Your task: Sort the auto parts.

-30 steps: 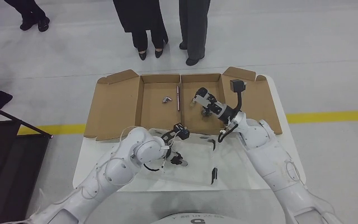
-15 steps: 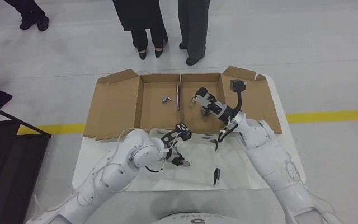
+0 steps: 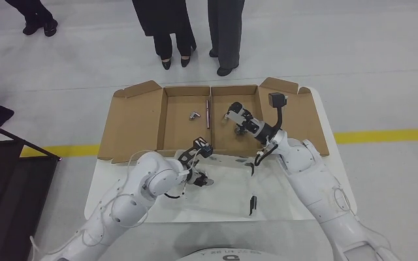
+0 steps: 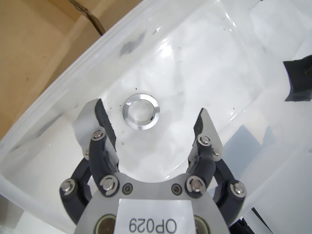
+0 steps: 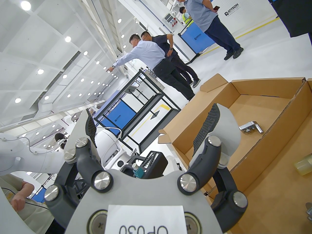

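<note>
We see a metal ring (image 4: 141, 112) lying flat on the floor of a clear tray (image 4: 219, 49), with nothing touching it. The left gripper (image 4: 151, 112) hangs just above it. Its fingers (image 4: 103, 118) are spread wide with the ring between them, closer to one pad than the other, and neither pad touches it.

From the top view, the tray (image 3: 225, 196) sits on the near part of the white bench (image 3: 101, 179), just near of a cardboard box (image 3: 183, 134). The left gripper (image 3: 201, 179) is over the tray's far left part. Two black parts lie toward the tray's right side, well apart from the ring. One (image 3: 249, 168) is at the far edge and the other (image 3: 249, 205) is nearer. We cannot tell whether they rest inside the tray or on its rim.

The box is open with its flaps folded out, and a wall divides it into a left and a right compartment. In the left compartment a thin rod (image 3: 208, 113) lies along the dividing wall, with a small metal fitting (image 3: 194, 115) just left of it.

The right gripper (image 3: 234, 111) is over the far part of the right compartment. In its wrist view the right gripper (image 5: 153, 112) has its fingers (image 5: 209, 120) spread and holding nothing. The fitting (image 5: 251, 127) shows beyond them on the box floor, and a yellowish piece (image 5: 303, 164) lies on the cardboard on the near side of the wall.
</note>
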{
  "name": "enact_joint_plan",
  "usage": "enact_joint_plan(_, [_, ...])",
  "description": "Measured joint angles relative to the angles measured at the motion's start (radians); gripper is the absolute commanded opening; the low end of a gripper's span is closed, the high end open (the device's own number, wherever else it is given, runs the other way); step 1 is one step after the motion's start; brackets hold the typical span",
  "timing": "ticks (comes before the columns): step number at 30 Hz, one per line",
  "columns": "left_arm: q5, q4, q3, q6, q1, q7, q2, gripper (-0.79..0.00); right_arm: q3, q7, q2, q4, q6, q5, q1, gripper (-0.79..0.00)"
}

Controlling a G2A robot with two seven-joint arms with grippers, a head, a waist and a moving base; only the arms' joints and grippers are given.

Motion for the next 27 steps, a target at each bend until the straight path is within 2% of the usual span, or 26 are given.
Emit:
enact_joint_plan(1, [0.004,0.002,0.000,0.005,-0.001,0.003,0.000,-0.403,0.000,0.000,0.000,0.000,0.000,0.000,0.000,0.000])
enact_joint_plan(2, [0.008,0.003,-0.001,0.012,-0.003,0.004,-0.001,-0.409,0.000,0.000,0.000,0.000,0.000,0.000,0.000,0.000])
enact_joint_plan(13, [0.009,0.043,0.009,0.058,-0.038,-0.028,-0.010,-0.397,0.000,0.000,0.000,0.000,0.000,0.000,0.000,0.000])
enact_joint_plan(27, [0.014,0.090,0.043,0.094,-0.077,-0.060,-0.027,-0.437,0.000,0.000,0.000,0.000,0.000,0.000,0.000,0.000])
